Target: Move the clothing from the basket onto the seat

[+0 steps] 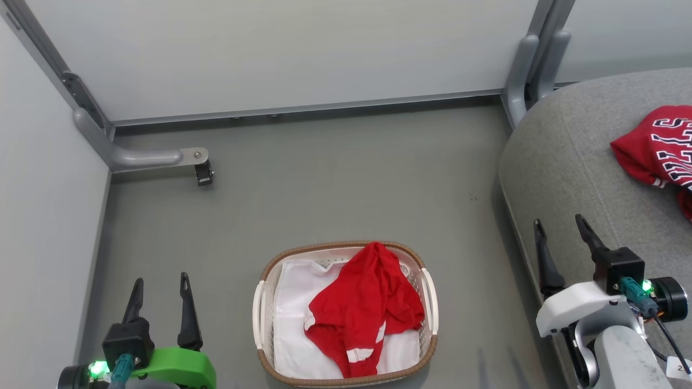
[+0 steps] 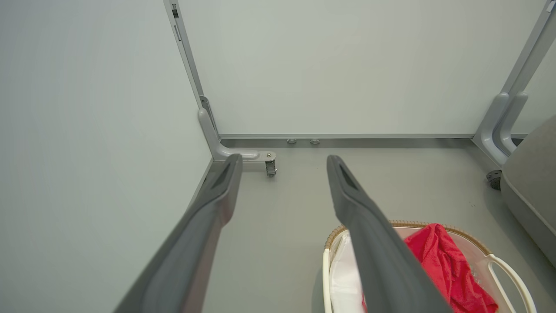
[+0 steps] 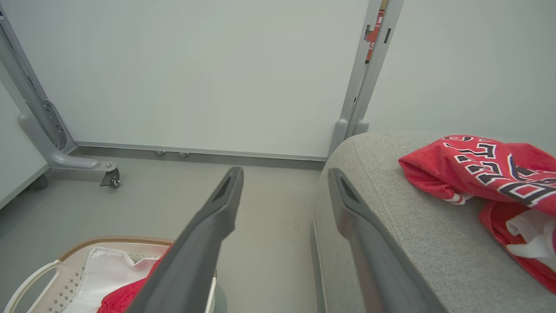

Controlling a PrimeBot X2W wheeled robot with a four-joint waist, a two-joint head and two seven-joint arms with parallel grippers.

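Head view, both arms low in frame.

Left gripper (image 1: pixel 162 278): fingers set wide apart, nothing between them, pointing up the view. It hangs over bare floor (image 1: pixel 324 178), left of the basket (image 1: pixel 335 246) and apart from it. In the left wrist view the right-hand finger (image 2: pixel 373 243) crosses in front of the basket's far rim; no contact visible.

Right gripper (image 1: pixel 558 219): fingers likewise spread wide and empty. It sits over the left edge of the seat (image 1: pixel 567 162), right of the basket and further up the view. The right wrist view shows one finger over the floor and the other over the grey cushion; whether that finger touches the fabric cannot be told from this angle.

Basket: upright on the floor, between the two grippers, closer to the bottom of the view. Inside, a white cloth (image 1: pixel 292 319) lines the bottom. A red garment (image 1: pixel 362 308) lies crumpled on top of it, right of centre, one fold draped up against the far rim, white stripes showing at the lower hem. It lies to the right of the left gripper and below-left of the right gripper, untouched by either.

Seat: a lettered jersey (image 1: pixel 657 146) lies bunched on top near the right edge of the view, block lettering facing up. It is beyond and to the right of the right gripper, well apart from the fingertips. The right wrist view shows a pale scrap (image 3: pixel 532 234) under its near edge; possibly a tag or lining.
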